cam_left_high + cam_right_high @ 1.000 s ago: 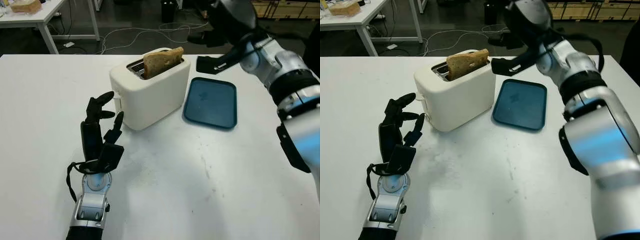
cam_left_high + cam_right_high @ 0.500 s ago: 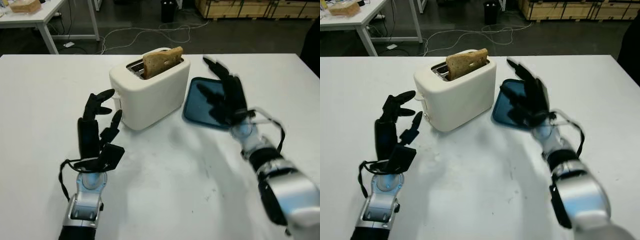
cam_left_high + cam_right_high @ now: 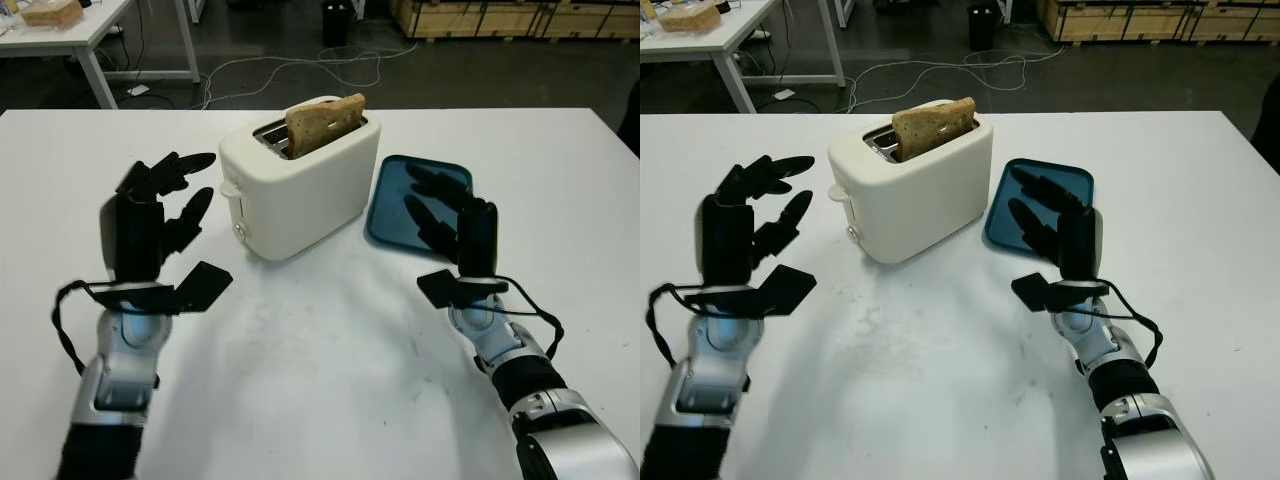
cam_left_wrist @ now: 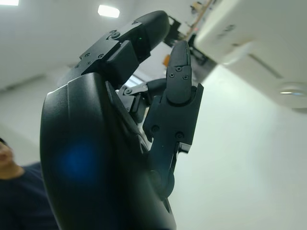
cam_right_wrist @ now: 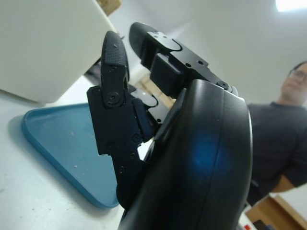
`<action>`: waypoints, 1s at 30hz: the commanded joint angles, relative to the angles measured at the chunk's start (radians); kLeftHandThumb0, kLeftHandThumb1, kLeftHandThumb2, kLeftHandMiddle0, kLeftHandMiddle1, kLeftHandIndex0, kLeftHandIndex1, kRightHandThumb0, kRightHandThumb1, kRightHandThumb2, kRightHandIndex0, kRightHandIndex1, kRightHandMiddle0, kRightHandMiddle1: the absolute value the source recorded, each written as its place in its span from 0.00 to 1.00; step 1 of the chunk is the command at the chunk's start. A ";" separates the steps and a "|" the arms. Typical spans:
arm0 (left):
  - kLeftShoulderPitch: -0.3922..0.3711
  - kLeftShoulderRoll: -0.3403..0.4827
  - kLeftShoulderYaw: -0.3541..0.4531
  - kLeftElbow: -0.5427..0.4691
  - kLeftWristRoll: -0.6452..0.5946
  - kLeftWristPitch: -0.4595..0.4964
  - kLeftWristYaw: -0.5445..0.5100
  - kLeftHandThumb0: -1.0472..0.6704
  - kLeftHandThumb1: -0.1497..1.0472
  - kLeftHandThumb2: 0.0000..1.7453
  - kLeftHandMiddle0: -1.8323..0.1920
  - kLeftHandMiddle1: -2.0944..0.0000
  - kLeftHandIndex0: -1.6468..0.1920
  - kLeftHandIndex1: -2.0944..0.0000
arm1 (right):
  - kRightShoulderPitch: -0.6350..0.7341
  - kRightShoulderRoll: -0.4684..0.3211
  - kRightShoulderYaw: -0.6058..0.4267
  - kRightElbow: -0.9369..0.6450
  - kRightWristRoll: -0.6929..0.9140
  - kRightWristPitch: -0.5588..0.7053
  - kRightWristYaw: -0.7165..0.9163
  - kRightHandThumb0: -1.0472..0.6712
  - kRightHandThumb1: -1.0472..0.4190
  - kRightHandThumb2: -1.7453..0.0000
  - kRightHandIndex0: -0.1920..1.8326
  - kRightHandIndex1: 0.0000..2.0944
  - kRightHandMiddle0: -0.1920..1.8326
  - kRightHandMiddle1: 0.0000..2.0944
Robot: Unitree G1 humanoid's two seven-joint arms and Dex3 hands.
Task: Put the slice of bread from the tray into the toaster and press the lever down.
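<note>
Brown bread slice stands in the white toaster's slot, poking well above it; the blue tray holds nothing. Left robot hand hovers open beside the lever, unpressed, I judge. Right robot hand is open near the tray.

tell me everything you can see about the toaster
The toaster is a white, smooth, rounded box, plastic by its look, standing upright on the white table at an angle, just left of the blue tray. A slice of bread sticks up from one top slot. A lever knob and a small dial face the left hand.
</note>
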 commanded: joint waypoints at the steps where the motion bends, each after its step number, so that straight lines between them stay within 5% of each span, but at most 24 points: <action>1: -0.030 0.045 0.008 0.020 -0.002 -0.014 -0.033 0.53 0.89 0.10 0.57 0.38 0.38 0.84 | 0.009 0.000 -0.011 -0.023 -0.006 0.002 -0.021 0.35 0.09 0.84 0.51 0.38 0.60 0.01; 8: -0.070 0.144 -0.012 0.047 0.022 0.020 -0.133 0.52 0.89 0.06 0.45 0.48 0.31 0.89 | 0.016 0.011 -0.026 -0.052 -0.001 0.016 -0.015 0.34 0.09 0.83 0.52 0.38 0.63 0.02; 13: -0.082 0.163 -0.032 0.049 0.051 0.054 -0.173 0.52 0.89 0.03 0.47 0.34 0.27 0.93 | 0.020 0.017 -0.034 -0.076 -0.007 0.036 -0.019 0.34 0.09 0.82 0.55 0.40 0.65 0.02; 17: -0.084 0.169 -0.052 0.053 0.070 0.068 -0.184 0.52 0.89 0.03 0.48 0.32 0.25 0.94 | 0.022 0.020 -0.041 -0.087 -0.006 0.050 -0.023 0.33 0.09 0.82 0.51 0.48 0.66 0.03; 30: -0.086 0.154 -0.113 0.126 0.103 0.044 -0.143 0.53 0.89 0.04 0.51 0.28 0.28 0.98 | 0.032 0.027 -0.072 -0.109 0.010 0.063 -0.002 0.34 0.09 0.82 0.57 0.24 0.61 0.00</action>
